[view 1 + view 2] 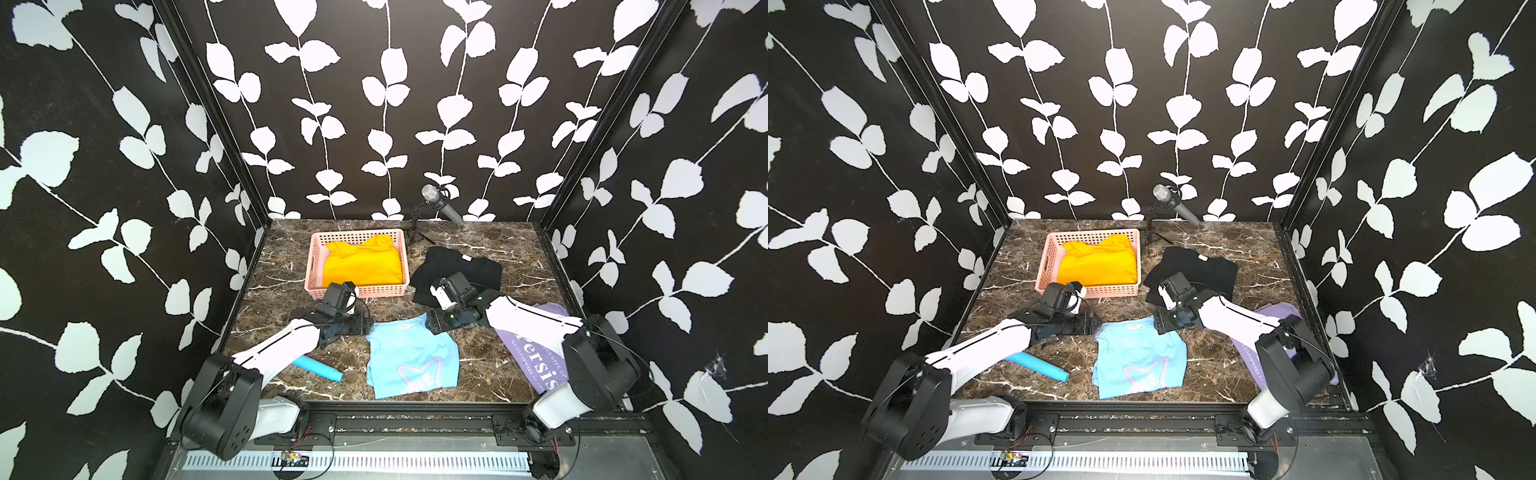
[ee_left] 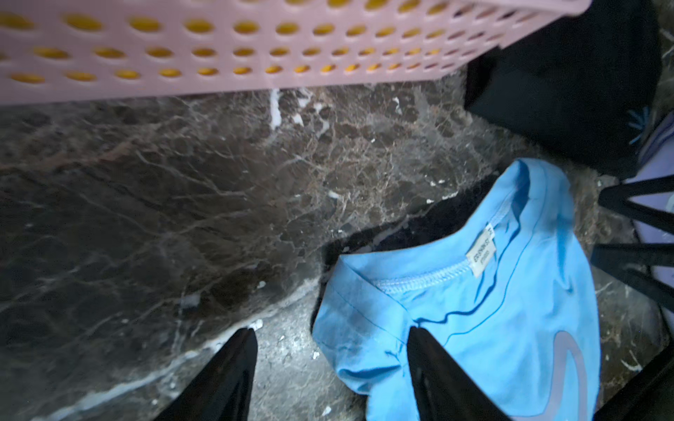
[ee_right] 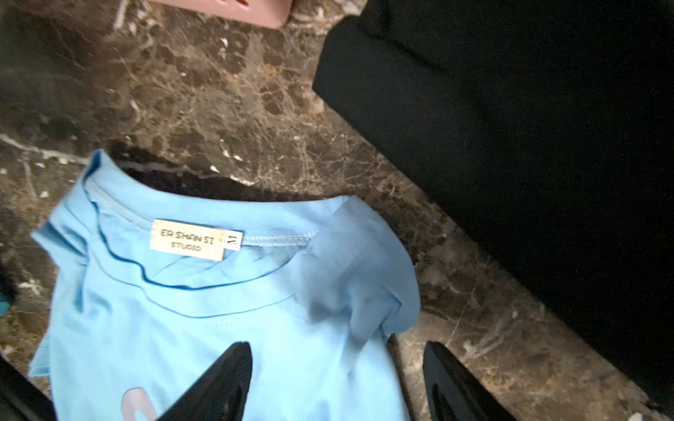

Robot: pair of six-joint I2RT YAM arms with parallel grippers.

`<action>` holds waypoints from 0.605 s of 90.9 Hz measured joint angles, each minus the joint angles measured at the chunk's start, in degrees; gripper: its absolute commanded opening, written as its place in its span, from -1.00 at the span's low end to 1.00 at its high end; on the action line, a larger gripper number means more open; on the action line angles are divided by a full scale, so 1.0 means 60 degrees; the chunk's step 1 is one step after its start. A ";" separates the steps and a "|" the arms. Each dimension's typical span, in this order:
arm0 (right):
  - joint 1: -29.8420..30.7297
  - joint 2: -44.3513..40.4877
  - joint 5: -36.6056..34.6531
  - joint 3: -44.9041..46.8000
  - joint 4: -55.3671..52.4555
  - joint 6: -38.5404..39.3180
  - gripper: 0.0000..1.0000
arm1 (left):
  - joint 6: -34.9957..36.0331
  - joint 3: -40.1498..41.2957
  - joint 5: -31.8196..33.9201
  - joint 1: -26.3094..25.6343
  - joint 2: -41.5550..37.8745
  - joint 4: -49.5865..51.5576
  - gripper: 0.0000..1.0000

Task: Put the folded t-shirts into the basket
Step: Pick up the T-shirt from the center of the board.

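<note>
The yellow shirt [image 1: 363,266] lies in the basket [image 1: 374,289] at 11 o'clock; the blue shirt [image 1: 411,357] at 6, black shirt [image 1: 457,266] at 1 and lavender shirt [image 1: 536,361] at 4 lie outside, with the left gripper [image 2: 328,331] and right gripper [image 3: 337,346] spread and empty.

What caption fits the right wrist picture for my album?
Open right gripper above the edge of the folded light blue t-shirt, black folded t-shirt lying beside it.
</note>
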State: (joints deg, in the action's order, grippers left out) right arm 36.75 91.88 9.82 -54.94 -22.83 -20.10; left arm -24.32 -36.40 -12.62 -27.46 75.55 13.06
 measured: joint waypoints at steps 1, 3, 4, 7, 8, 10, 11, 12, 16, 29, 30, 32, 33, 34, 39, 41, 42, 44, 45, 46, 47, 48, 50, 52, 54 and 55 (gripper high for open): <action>0.0000 0.0058 -0.0022 -0.0029 -0.0025 0.0011 0.53 | -0.0018 0.0000 -0.0004 -0.0036 0.0073 -0.0029 0.37; 0.0000 0.0171 -0.0055 -0.0080 -0.0044 0.0040 0.53 | -0.0025 0.0000 0.0004 -0.0095 0.0197 -0.0044 0.37; 0.0000 0.0233 -0.0087 -0.0106 -0.0058 0.0058 0.53 | -0.0029 0.0000 0.0004 -0.0124 0.0266 -0.0066 0.37; 0.0000 0.0350 -0.0175 -0.0157 -0.0106 0.0109 0.53 | -0.0047 0.0000 0.0007 -0.0204 0.0448 -0.0113 0.36; 0.0000 0.0379 -0.0204 -0.0168 -0.0124 0.0124 0.53 | -0.0055 0.0000 0.0004 -0.0229 0.0492 -0.0127 0.37; 0.0000 0.0433 -0.0266 -0.0186 -0.0149 0.0157 0.53 | -0.0062 0.0000 0.0007 -0.0277 0.0576 -0.0149 0.36; 0.0000 0.0441 -0.0291 -0.0189 -0.0164 0.0175 0.53 | -0.0066 0.0000 0.0007 -0.0302 0.0608 -0.0157 0.36; 0.0000 0.0455 -0.0317 -0.0193 -0.0178 0.0186 0.53 | -0.0066 0.0000 0.0007 -0.0321 0.0630 -0.0168 0.36; 0.0000 0.0474 -0.0401 -0.0193 -0.0240 0.0229 0.53 | -0.0087 0.0000 0.0015 -0.0430 0.0729 -0.0204 0.36; 0.0000 0.0692 -0.0412 -0.0288 -0.0259 0.0299 0.50 | -0.0182 -0.0025 0.0007 -0.0758 0.1038 -0.0419 0.34; 0.0000 0.0729 -0.0408 -0.0299 -0.0248 0.0299 0.49 | -0.0197 -0.0033 0.0007 -0.0783 0.1071 -0.0444 0.33; 0.0000 0.0798 -0.0368 -0.0317 -0.0219 0.0306 0.48 | -0.0215 -0.0044 0.0007 -0.0838 0.1129 -0.0532 0.32; 0.0000 0.0834 -0.0353 -0.0321 -0.0208 0.0306 0.48 | -0.0219 -0.0051 0.0011 -0.0852 0.1144 -0.0561 0.31; 0.0000 0.0878 -0.0335 -0.0324 -0.0182 0.0302 0.48 | -0.0248 -0.0055 0.0007 -0.0871 0.1169 -0.0608 0.30; 0.0000 0.1064 -0.0226 -0.0328 -0.0080 0.0288 0.45 | -0.0302 -0.0058 0.0015 -0.0943 0.1268 -0.0823 0.25; 0.0000 0.1126 -0.0164 -0.0328 -0.0033 0.0273 0.43 | -0.0350 -0.0058 0.0015 -0.0962 0.1300 -0.0900 0.22; 0.0000 0.1151 -0.0175 -0.0328 -0.0011 0.0270 0.43 | -0.0353 -0.0055 0.0015 -0.0969 0.1311 -0.0947 0.21; 0.0000 0.1166 -0.0095 -0.0339 0.0069 0.0244 0.40 | -0.0412 -0.0055 0.0018 -0.0980 0.1366 -0.1042 0.17; 0.0000 0.1166 -0.0051 -0.0339 0.0124 0.0222 0.39 | -0.0415 -0.0055 0.0015 -0.0984 0.1381 -0.1082 0.16; 0.0000 0.1180 -0.0011 -0.0335 0.0160 0.0222 0.37 | -0.0463 -0.0055 0.0011 -0.0984 0.1406 -0.1147 0.14; 0.0000 0.1195 0.0029 -0.0335 0.0211 0.0193 0.36 | -0.0477 -0.0055 0.0007 -0.0984 0.1424 -0.1188 0.13; 0.0000 0.1202 0.0044 -0.0335 0.0251 0.0200 0.34 | -0.0484 -0.0055 0.0011 -0.0987 0.1446 -0.1231 0.11; 0.0000 0.1235 0.0113 -0.0335 0.0361 0.0171 0.30 | -0.0521 -0.0055 0.0000 -0.0991 0.1515 -0.1351 0.07; 0.0000 0.1253 0.0168 -0.0335 0.0455 0.0138 0.26 | -0.0554 -0.0058 -0.0007 -0.0994 0.1570 -0.1464 0.03; 0.0000 0.1275 0.0248 -0.0335 0.0543 0.0098 0.22 | -0.0572 -0.0058 -0.0004 -0.0994 0.1625 -0.1566 -0.01; 0.0000 0.1290 0.0270 -0.0331 0.0601 0.0091 0.20 | -0.0616 -0.0062 -0.0022 -0.0998 0.1672 -0.1657 -0.04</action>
State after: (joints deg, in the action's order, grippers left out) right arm 36.75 99.61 11.44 -56.93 -19.22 -19.55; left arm -28.01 -36.77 -12.75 -33.45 85.58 3.11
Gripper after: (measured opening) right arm 0.650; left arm 0.531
